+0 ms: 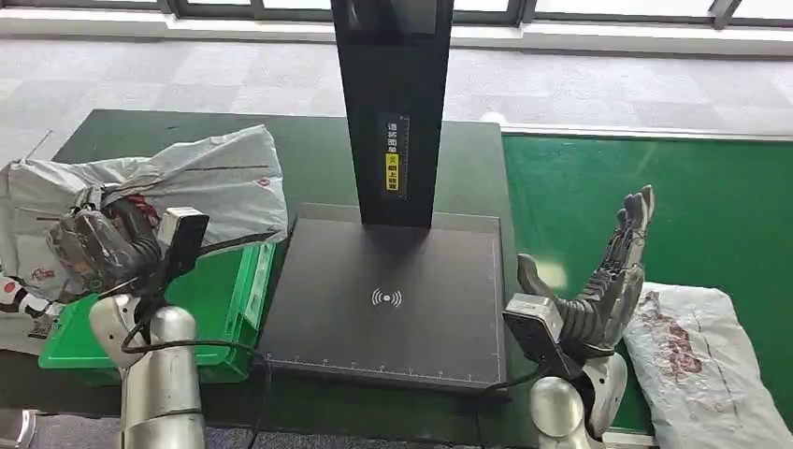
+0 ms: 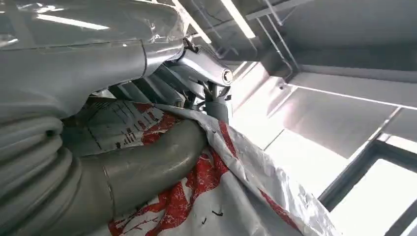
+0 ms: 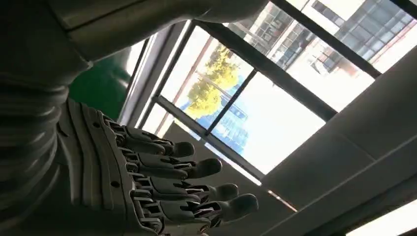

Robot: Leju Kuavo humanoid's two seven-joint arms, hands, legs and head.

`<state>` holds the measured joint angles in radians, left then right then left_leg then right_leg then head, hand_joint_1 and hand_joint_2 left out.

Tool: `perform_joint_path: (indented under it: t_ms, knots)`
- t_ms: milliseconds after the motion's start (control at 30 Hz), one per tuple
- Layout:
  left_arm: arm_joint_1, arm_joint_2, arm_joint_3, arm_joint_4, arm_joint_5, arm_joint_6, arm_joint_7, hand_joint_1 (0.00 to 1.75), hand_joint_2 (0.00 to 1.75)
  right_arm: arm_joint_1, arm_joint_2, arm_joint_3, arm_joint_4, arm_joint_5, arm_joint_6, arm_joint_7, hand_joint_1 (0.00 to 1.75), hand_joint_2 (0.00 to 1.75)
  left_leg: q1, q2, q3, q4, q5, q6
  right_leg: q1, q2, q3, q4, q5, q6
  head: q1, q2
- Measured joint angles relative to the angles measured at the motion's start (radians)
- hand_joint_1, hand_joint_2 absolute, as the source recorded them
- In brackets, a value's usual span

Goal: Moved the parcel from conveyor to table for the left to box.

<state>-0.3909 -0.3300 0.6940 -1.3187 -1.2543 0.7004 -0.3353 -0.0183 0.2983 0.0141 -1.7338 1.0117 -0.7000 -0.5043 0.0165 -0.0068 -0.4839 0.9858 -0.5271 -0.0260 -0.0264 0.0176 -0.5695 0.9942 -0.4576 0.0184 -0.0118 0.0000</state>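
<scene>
A white parcel (image 1: 201, 178) is gripped by the left hand (image 1: 103, 245) at nine o'clock, above the green box (image 1: 220, 304); release should be delayed until centred. The right hand (image 1: 603, 290) is held apart, empty.

The head view looks forward and down from high over the surface (image 1: 309, 159). Each wrist view sits close behind its own robot hand, tilted up at ceiling and windows; the head view shares both hands.
</scene>
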Motion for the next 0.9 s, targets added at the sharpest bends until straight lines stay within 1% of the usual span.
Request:
perform_joint_path:
  t_ms: [233, 267, 300, 700, 900]
  knots:
    - [-0.034, 0.005, 0.119, 0.074, 0.032, 0.0, -0.024, 1.75, 1.75, 0.011, 0.0, 0.007, 0.0, 0.016, 0.0, 0.018, 0.0, 1.75, 0.0, 0.0, 0.0, 0.0, 0.0, 0.0, 0.0, 0.0, 0.0, 0.0, 0.0, 0.0, 0.0, 0.0]
    - [-0.034, 0.006, 0.132, 0.085, 0.035, 0.0, -0.028, 1.47, 1.75, 0.014, 0.0, 0.009, 0.0, 0.021, 0.0, 0.019, 0.0, 1.75, 0.0, 0.0, 0.0, 0.0, 0.0, 0.0, 0.0, 0.0, 0.0, 0.0, 0.0, 0.0, 0.0, 0.0]
    - [-0.034, 0.006, 0.145, 0.093, 0.036, 0.0, -0.031, 0.0, 1.75, 0.017, 0.0, 0.01, 0.0, 0.022, 0.0, 0.021, 0.0, 1.75, 0.0, 0.0, 0.0, 0.0, 0.0, 0.0, 0.0, 0.0, 0.0, 0.0, 0.0, 0.0, 0.0, 0.0]
    - [-0.049, 0.008, 0.244, 0.137, 0.046, 0.0, -0.089, 0.0, 1.75, 0.017, 0.0, 0.01, 0.0, 0.031, 0.0, 0.032, 0.0, 1.75, 0.0, 0.0, 0.0, 0.0, 0.0, 0.0, 0.0, 0.0, 0.0, 0.0, 0.0, 0.0, 0.0, 0.0]
    - [-0.059, -0.001, 0.279, 0.134, 0.08, 0.0, -0.148, 0.0, 1.75, 0.017, 0.0, 0.01, 0.0, 0.036, 0.0, 0.039, 0.0, 1.75, 0.0, 0.0, 0.0, 0.0, 0.0, 0.0, 0.0, 0.0, 0.0, 0.0, 0.0, 0.0, 0.0, 0.0]
